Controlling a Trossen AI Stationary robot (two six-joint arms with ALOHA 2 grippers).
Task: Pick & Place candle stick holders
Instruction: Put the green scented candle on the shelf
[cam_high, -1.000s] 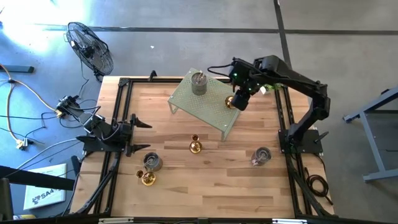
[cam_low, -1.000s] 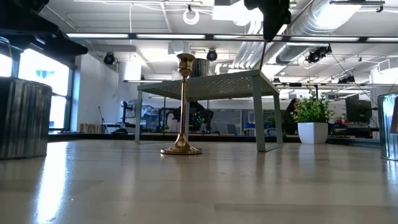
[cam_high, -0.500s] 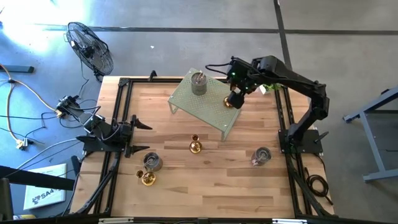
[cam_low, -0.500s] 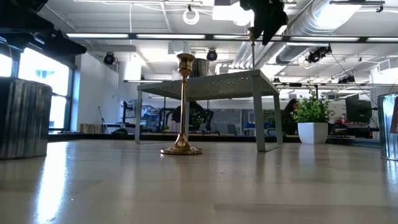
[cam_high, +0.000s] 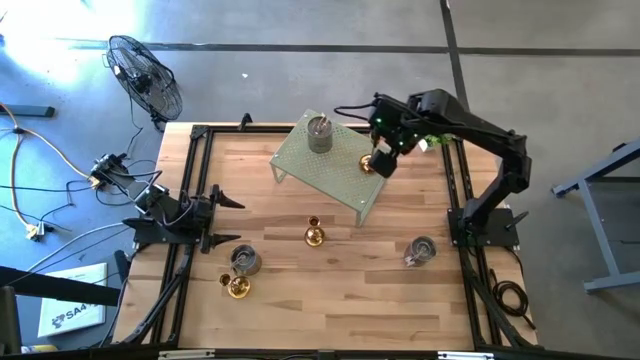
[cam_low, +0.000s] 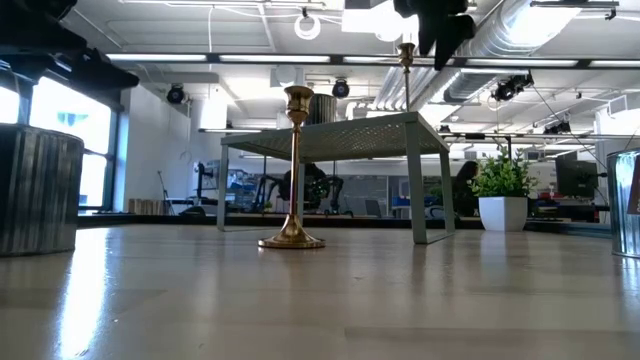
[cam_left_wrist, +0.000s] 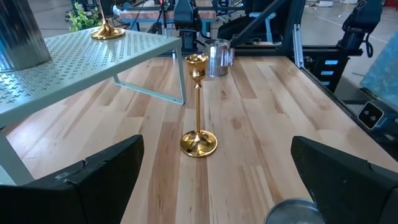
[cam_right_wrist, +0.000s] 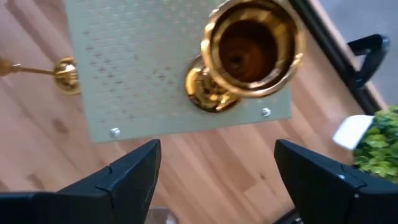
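A pale green perforated rack (cam_high: 330, 168) stands at the table's far middle. On it stand a tall gold candle stick holder (cam_high: 368, 163), resting on its round base (cam_right_wrist: 208, 92), and a grey cup holder (cam_high: 319, 133). My right gripper (cam_high: 385, 158) hovers open just above the gold holder's cup (cam_right_wrist: 252, 45) and a little to its right (cam_low: 440, 28), touching nothing. Another gold holder (cam_high: 315, 235) stands on the table, in front of my open left gripper (cam_left_wrist: 217, 146), which waits at the left edge (cam_high: 235, 218).
A grey cup (cam_high: 245, 260) and a short gold holder (cam_high: 238, 287) stand near the table's front left, and another grey cup (cam_high: 420, 250) near the front right. A potted plant (cam_low: 500, 195) stands at the far right. Bare wood lies between them.
My right gripper has opened wider at the top of the gold holder on the rack. The holder stays upright on the rack and now shows free of the fingers in the low view.
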